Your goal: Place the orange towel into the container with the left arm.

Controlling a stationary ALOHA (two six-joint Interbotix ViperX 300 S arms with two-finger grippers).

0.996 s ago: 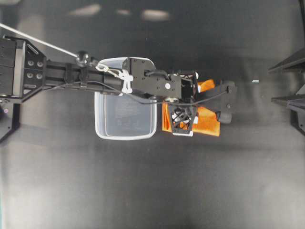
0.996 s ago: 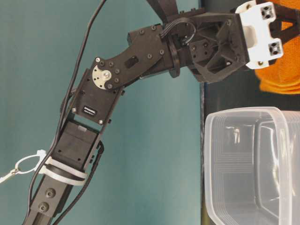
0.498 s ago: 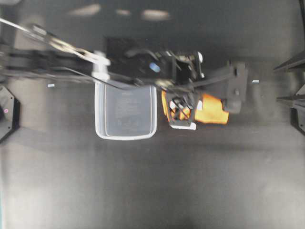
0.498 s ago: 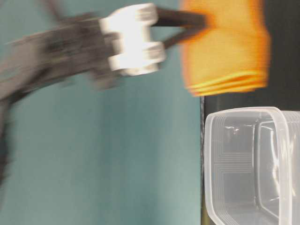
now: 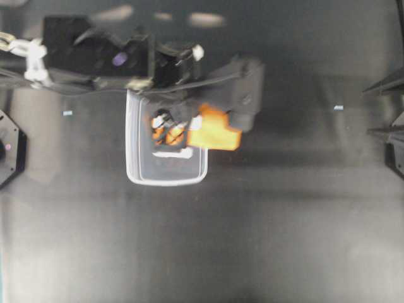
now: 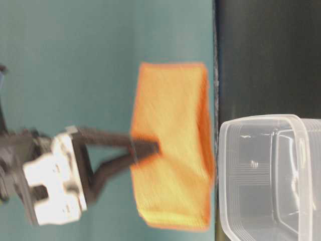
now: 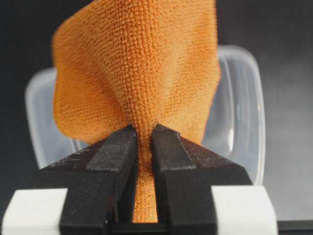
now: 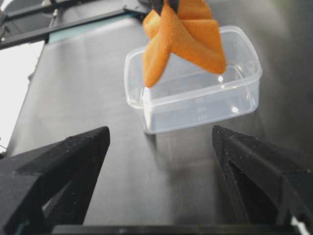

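1. Towel fold is clamped between the left gripper (image 7: 142, 134) jaws; the orange towel (image 7: 142, 73) hangs clear of the worktop (image 8: 161, 161).
2. Container (image 7: 239, 117) is seen directly beyond, partly overlapped; the towel's long axis runs away from the jaws towards it.
3. Right gripper (image 8: 161, 171) jaws are spread wide, well apart from both.

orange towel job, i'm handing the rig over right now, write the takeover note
Left gripper: shut on the orange towel, holding it in the air above the container.
Right gripper: open, holding nothing, parked back from the container.
Container: upright on the dark table, nothing inside it yet.
Done: towel picked up and brought over the container; in the overhead view part of it hangs past the container's right rim.
Left: lower the towel inside, open the left gripper, pull the arm clear.
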